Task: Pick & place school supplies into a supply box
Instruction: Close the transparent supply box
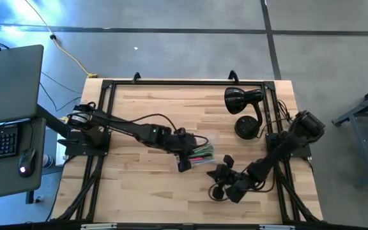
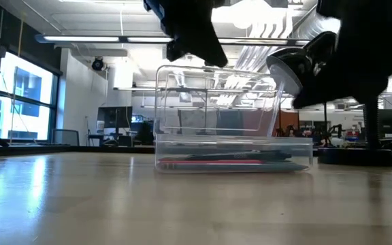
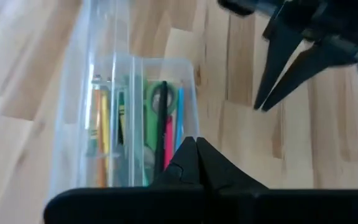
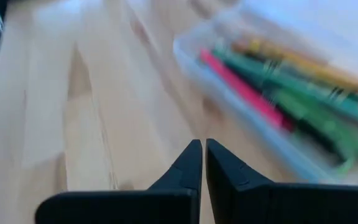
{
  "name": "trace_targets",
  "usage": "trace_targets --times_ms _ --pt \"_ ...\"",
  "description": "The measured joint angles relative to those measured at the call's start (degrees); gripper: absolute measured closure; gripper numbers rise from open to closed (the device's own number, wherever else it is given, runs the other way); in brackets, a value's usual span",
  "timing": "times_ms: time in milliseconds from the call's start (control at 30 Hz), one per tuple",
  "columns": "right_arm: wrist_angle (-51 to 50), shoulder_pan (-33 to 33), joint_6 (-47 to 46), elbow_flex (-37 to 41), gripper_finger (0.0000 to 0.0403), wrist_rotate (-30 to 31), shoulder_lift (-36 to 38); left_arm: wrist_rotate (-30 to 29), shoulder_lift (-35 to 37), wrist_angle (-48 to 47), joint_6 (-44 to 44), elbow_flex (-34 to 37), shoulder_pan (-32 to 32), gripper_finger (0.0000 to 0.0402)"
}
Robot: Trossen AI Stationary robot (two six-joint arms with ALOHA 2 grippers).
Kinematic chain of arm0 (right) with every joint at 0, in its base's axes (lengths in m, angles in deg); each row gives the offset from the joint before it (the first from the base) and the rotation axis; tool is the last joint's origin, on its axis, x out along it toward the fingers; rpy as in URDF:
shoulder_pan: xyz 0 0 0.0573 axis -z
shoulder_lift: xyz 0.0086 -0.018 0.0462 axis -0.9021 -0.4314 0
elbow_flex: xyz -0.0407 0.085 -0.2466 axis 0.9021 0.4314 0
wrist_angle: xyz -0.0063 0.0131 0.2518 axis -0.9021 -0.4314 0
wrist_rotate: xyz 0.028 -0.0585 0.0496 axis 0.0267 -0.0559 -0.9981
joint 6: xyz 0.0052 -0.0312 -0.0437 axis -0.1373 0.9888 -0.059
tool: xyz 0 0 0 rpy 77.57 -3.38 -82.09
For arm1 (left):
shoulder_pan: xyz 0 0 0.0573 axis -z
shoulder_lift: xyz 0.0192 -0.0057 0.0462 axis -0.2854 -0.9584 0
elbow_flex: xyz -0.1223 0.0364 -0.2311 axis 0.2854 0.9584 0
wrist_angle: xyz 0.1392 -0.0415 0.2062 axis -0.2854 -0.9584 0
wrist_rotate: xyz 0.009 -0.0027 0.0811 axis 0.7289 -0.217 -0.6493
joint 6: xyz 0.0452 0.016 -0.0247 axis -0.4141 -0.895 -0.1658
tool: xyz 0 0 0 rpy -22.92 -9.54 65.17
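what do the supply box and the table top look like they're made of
Supply box: most likely clear, glossy plastic. Its walls are see-through, so the pencils and the green-handled scissors inside show through them. Table top: looks like pale wood in jointed strips, with visible grain lines and a smooth, slightly shiny finish that mirrors window light in the low view.

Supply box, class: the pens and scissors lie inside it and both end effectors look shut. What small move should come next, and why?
Probably bring both end effectors to the box to close its open lid. The supply box already holds the pencils and green-handled scissors, no supplies show loose on the table, and the right end effector is shut, empty, beside the box.
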Motion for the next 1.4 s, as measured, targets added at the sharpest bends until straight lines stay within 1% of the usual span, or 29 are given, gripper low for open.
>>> trace_targets --times_ms 67,200,267,333,400,467,567,667,833,933,1033,1167,1333,1400 --pt "-0.2 -0.8 1.5 0.0 0.0403 3.4 2.1 -1.7 1.7 -0.7 0.0 0.0 0.4 0.0393" --pt "-0.4 -2.0 7.4 0.0 0.0403 8.8 7.1 -4.1 7.1 0.2 -1.7 -0.1 0.2 0.0391" --pt "-0.6 -2.1 10.8 0.0 0.0403 11.7 9.8 -6.8 9.8 -0.4 -2.6 -0.1 0.2 0.0387" --pt "-0.9 -1.6 14.2 0.0 0.0403 14.9 12.7 -11.4 11.7 -1.1 -3.5 -0.2 0.2 0.0389" --pt "-1.2 -0.3 17.9 0.0 0.0403 17.5 15.7 -15.5 12.6 -4.8 -3.3 -0.2 -0.3 0.0392" --pt "-1.5 1.5 21.4 0.0 0.0403 18.1 18.8 -16.1 12.1 -7.0 -2.6 0.3 -0.9 0.0392" --pt "-2.3 6.2 24.5 0.0 0.0402 16.4 22.5 -15.2 10.5 -7.0 -0.2 3.7 -1.9 0.0388" --pt "-4.5 12.0 24.2 -0.1 0.0402 11.2 23.9 -14.5 9.1 -3.7 1.1 6.9 -1.9 0.0389" --pt "-5.7 20.1 24.0 0.0 0.0402 0.7 21.3 -8.7 8.9 3.3 2.4 11.1 -2.1 0.0392" --pt "-4.7 22.7 22.6 0.0 0.0402 -4.5 19.3 -7.8 8.9 4.0 3.0 11.5 -1.2 0.0389" --pt "-4.9 23.5 20.7 0.0 0.0403 -8.3 17.4 -7.6 8.6 4.1 3.0 11.5 0.2 0.0389" --pt "-4.9 22.1 17.0 0.0 0.0403 -11.9 16.2 -7.5 6.7 3.2 3.2 11.6 1.9 0.0392" --pt "-7.3 18.5 11.7 0.0 0.0403 -12.3 15.3 -7.2 2.3 4.9 5.1 11.5 3.0 0.0385" --pt "-8.4 17.2 9.5 0.0 0.0403 -12.3 14.3 -5.9 0.5 5.1 5.9 11.6 3.0 0.0385"
